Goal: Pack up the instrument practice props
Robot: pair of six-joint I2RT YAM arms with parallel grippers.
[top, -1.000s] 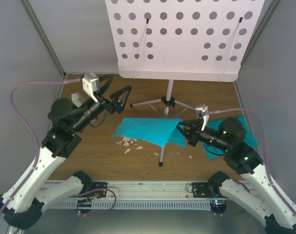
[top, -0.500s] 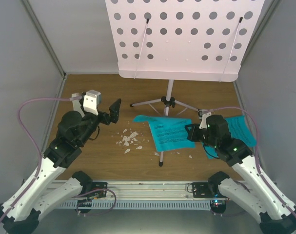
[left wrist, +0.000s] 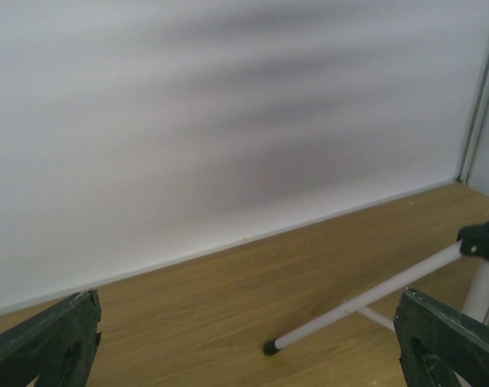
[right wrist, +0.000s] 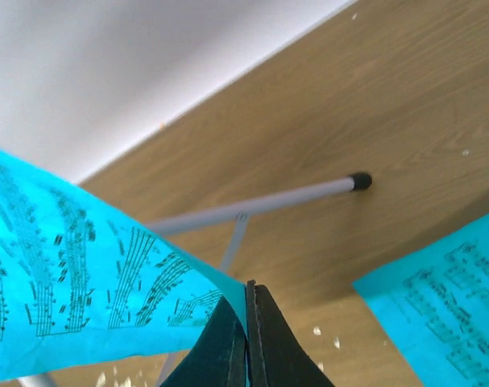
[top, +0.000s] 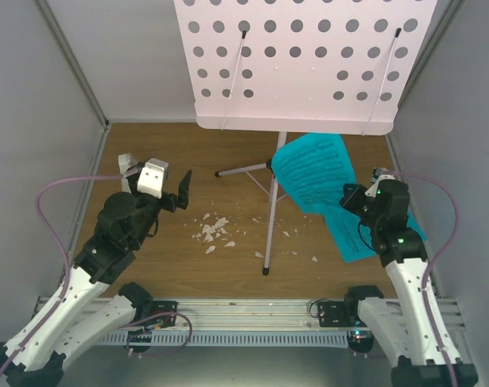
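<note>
The pale-lilac music stand rises at the back, its perforated plate [top: 308, 64] above thin tripod legs [top: 268, 218]. My right gripper [top: 350, 196] is shut on the corner of a cyan sheet-music page [top: 312, 171] and holds it up in front of the stand's pole. In the right wrist view the jaws [right wrist: 249, 294] pinch that page [right wrist: 83, 274]. A second cyan page [top: 365, 240] lies flat under the right arm. My left gripper [top: 178, 190] hangs open and empty left of the stand, one tripod leg [left wrist: 365, 298] ahead of its fingers [left wrist: 43, 339].
White crumbs [top: 214, 230] are scattered on the wooden table [top: 171, 266] between the arms. Grey walls close in the left, right and back sides. A small white shape [top: 128, 164] peeks out behind my left wrist at the back left.
The right gripper has lifted the cyan page off the table and swung it to the right. The left gripper has drawn back to the left, still open.
</note>
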